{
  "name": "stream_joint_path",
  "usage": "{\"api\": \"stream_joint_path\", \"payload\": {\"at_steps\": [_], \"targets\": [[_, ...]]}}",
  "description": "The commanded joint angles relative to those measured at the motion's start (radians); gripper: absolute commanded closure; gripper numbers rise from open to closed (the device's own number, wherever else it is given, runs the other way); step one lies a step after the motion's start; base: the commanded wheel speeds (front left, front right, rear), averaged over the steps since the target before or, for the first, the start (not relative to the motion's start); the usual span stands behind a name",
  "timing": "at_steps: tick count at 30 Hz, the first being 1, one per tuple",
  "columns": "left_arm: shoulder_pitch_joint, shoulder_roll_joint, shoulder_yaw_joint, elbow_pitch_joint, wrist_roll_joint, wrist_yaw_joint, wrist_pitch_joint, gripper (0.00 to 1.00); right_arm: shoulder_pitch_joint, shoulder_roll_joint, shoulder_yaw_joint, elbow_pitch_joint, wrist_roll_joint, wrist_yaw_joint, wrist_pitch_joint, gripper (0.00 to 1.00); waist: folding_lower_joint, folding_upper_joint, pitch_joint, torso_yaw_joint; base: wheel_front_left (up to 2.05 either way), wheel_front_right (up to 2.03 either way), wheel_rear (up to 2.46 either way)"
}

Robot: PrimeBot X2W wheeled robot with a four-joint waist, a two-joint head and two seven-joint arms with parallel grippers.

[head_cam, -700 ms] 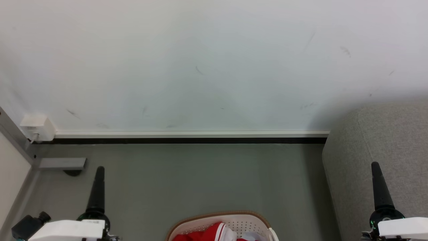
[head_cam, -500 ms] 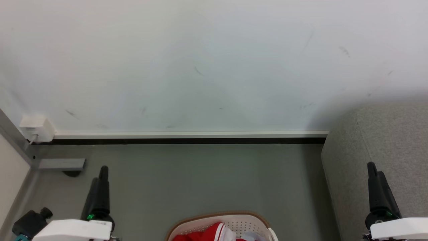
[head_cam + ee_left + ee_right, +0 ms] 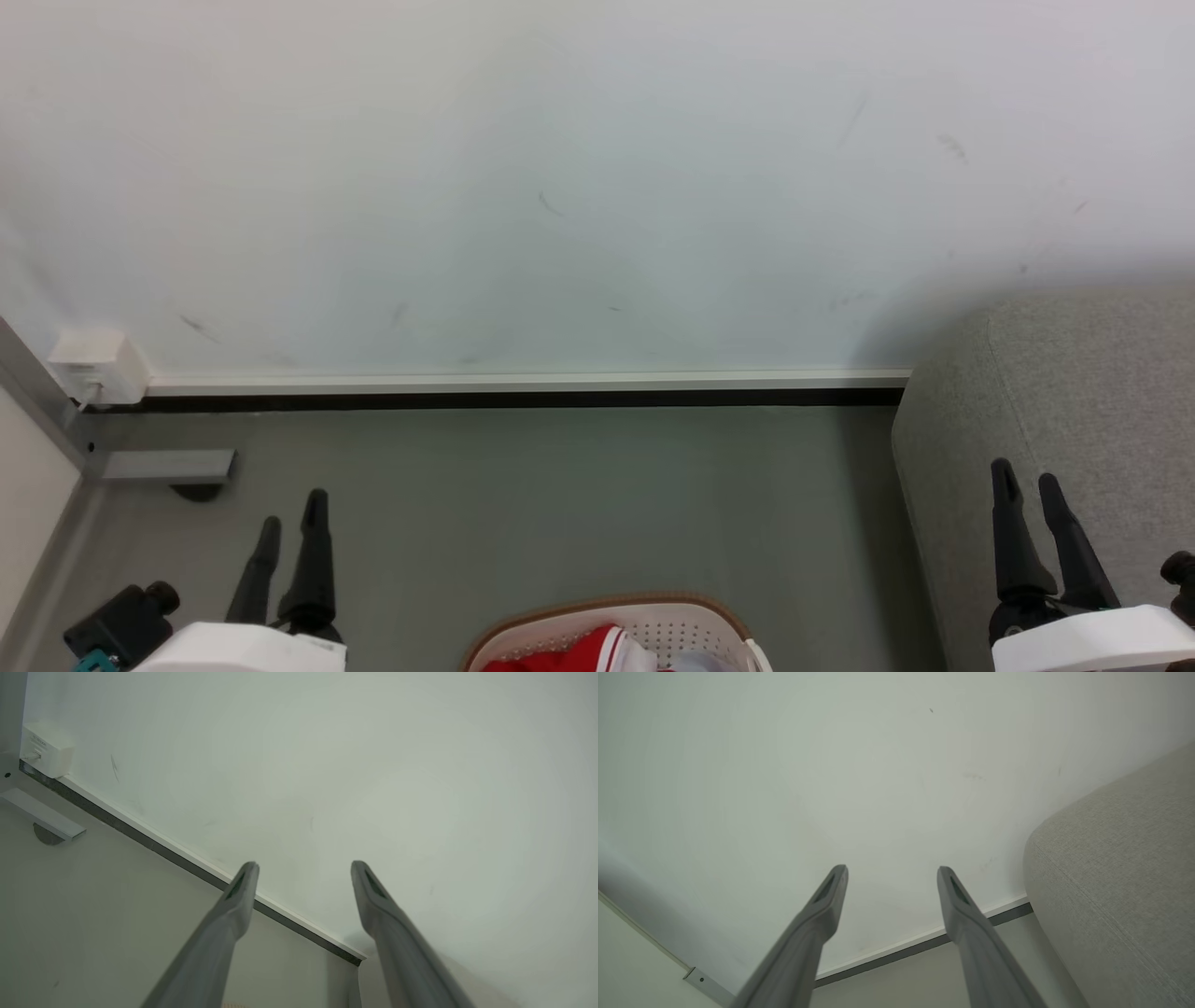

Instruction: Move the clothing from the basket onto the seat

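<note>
Both jaws wide: left gripper point(image 3: 293, 509), right gripper point(image 3: 1025, 471), empty. Head view catches clothing point(image 3: 569, 655) in the basket point(image 3: 607, 601); wall box point(image 3: 46, 749) lettering seems illegible.

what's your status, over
Both open, empty: left hand, right hand. Red clothing in basket, seat at right. Nothing seen in the way.

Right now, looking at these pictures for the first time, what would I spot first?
The soft bright red clothing with white stripes pops out, lying in the rounded cream-white plastic basket at the head view's bottom middle. A big grey woven-fabric seat sits at the right, and the dark-fingered left gripper and right gripper stand open at the lower corners.
</note>
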Motion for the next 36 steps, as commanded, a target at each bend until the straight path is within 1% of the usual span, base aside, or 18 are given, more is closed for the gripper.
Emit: {"api": "stream_joint_path", "payload": {"at_steps": [1, 6, 16, 36], "targets": [[-0.004, 0.016, -0.003, -0.008, 0.043, 0.006, -0.013, 0.0, -0.023, -0.001, 0.001, -0.005, -0.044, -0.001, -0.008, 0.0, 0.0, 0.0, -0.001, 0.0, 0.0, 0.0, 0.0], [-0.003, 0.026, -0.012, -0.004, 0.101, 0.018, -0.029, 0.0, -0.022, 0.009, 0.012, 0.003, -0.107, -0.001, -0.012, 0.0, 0.0, 0.0, -0.002, -0.001, 0.0, 0.0, 0.0], [0.002, 0.036, -0.026, -0.02, 0.207, 0.035, -0.055, 0.0, -0.028, 0.027, -0.004, 0.016, -0.237, -0.001, -0.021, 0.0, 0.0, 0.0, -0.006, -0.003, 0.0, 0.0, 0.0], [0.016, 0.041, -0.035, -0.013, 0.42, 0.029, -0.109, 0.0, -0.036, 0.061, -0.028, 0.054, -0.453, -0.001, -0.037, 0.0, 0.0, 0.0, -0.01, -0.009, 0.0, 0.0, 0.0]]}}
